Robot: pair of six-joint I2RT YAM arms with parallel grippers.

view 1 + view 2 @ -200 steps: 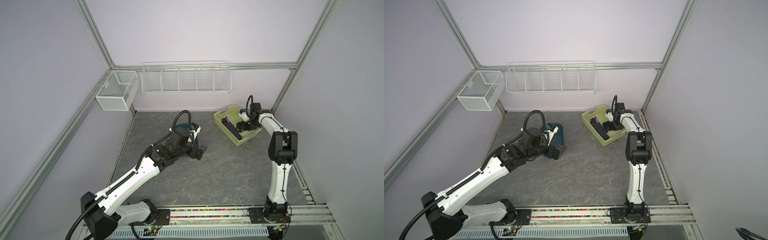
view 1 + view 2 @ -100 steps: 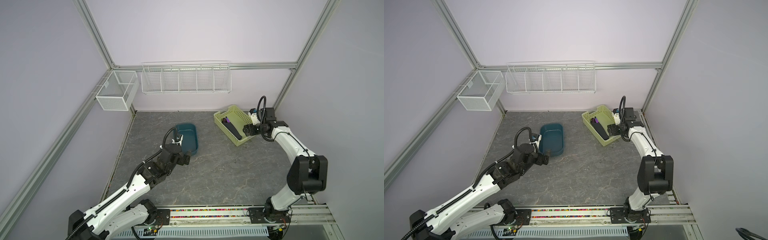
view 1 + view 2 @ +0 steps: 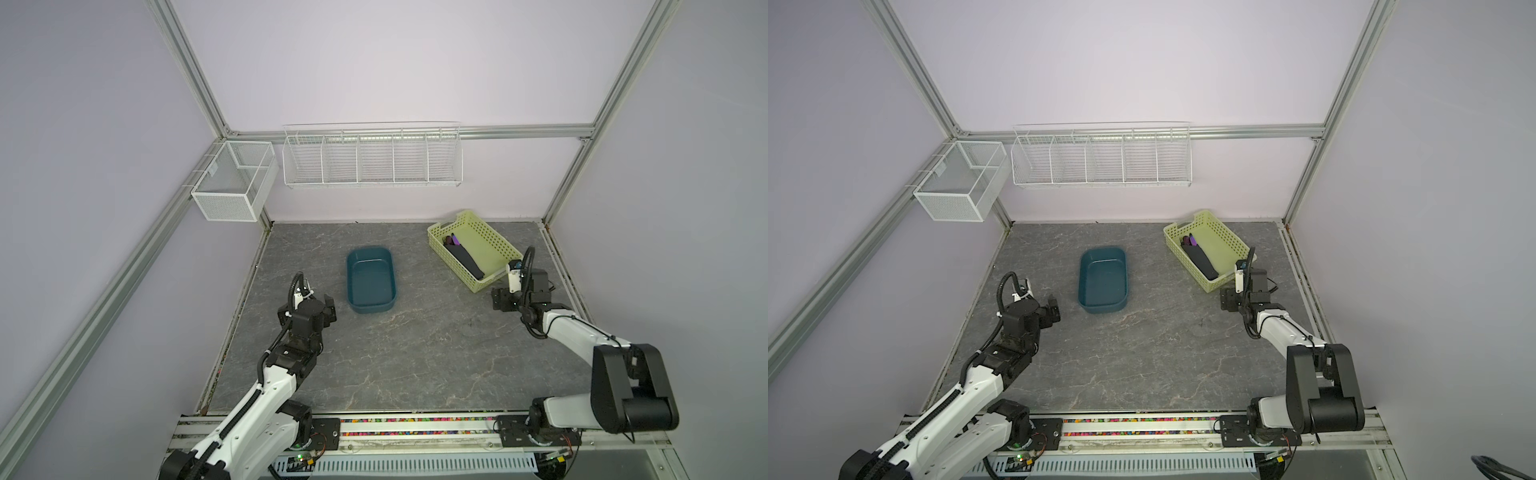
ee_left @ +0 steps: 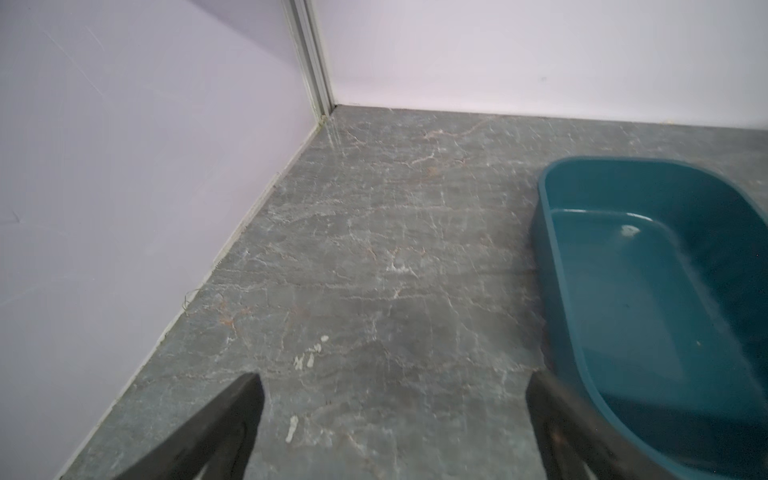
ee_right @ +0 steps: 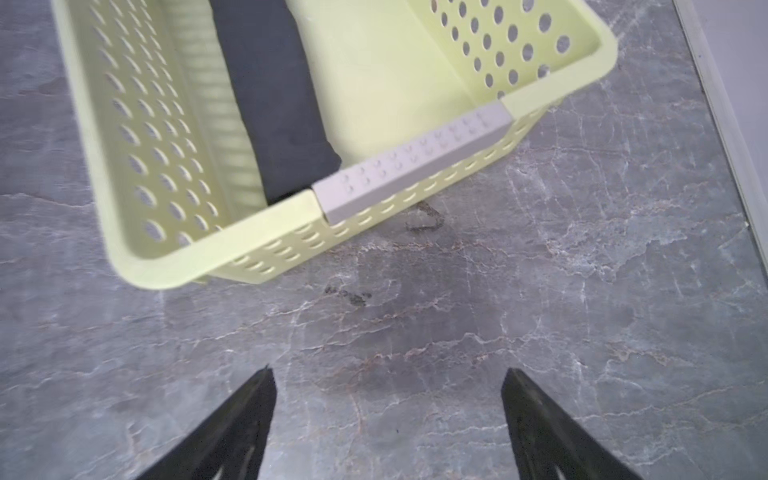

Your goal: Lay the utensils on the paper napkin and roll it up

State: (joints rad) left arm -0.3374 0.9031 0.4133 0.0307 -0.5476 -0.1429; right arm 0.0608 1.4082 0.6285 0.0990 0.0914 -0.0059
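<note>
Left hand (image 4: pixel 395 384): jaws spread wide and gripping nothing. It hangs over bare counter (image 3: pixel 415 353), well apart from the yellow-green basket (image 3: pixel 492 239), with the teal tub (image 3: pixel 348 282) between the two.

Right hand (image 5: pixel 387 374): jaws likewise wide apart and holding nothing. It hangs over the counter just outside the basket's short wall that carries a grey strip, not touching it.

Paper napkin (image 3: pixel 465 259): inside the basket, a dark rolled bundle lying lengthwise along one long wall, one end against the grey-strip wall.

Utensils (image 3: pixel 453 240): inside the basket. Purple heads protrude from the bundle's end farther from the right hand; the handles are hidden within the roll.
</note>
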